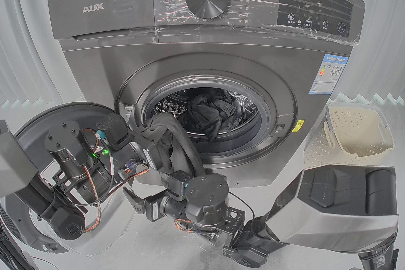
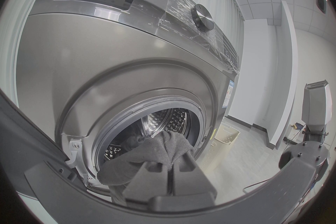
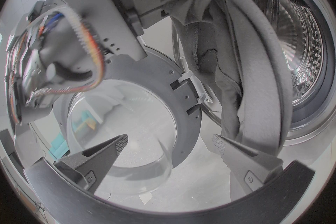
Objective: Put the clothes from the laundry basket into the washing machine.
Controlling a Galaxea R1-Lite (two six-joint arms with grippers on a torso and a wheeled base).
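Head view. The washing machine (image 1: 202, 55) stands with its door (image 1: 38, 136) swung wide to the robot's left. Dark clothes (image 1: 211, 112) lie inside the drum (image 1: 166, 105). The left gripper (image 1: 155, 128) sits at the lower-left rim of the opening, clamped on a dark garment (image 1: 179, 148) that drapes over it and hangs down in front of the rim. The right gripper (image 1: 134, 202) is below the left one, near the door. The cream laundry basket (image 1: 358, 131) stands on the floor just beside the machine, on the robot's right.

Left wrist view. The fingers (image 2: 190, 174) are pressed together with the garment (image 2: 154, 151) pinched between them. The cloth bunches over the tips, right at the mouth of the drum (image 2: 164, 121). The basket (image 2: 224, 137) is visible farther off, past the machine's corner.

Right wrist view. The right gripper (image 3: 168, 142) is spread wide with nothing between its fingers. The hanging garment (image 3: 252, 70) reaches down to one finger (image 3: 238, 158); I cannot tell whether they touch. Above, the left gripper (image 3: 157, 0) has the garment's upper end clamped. The door glass is behind.
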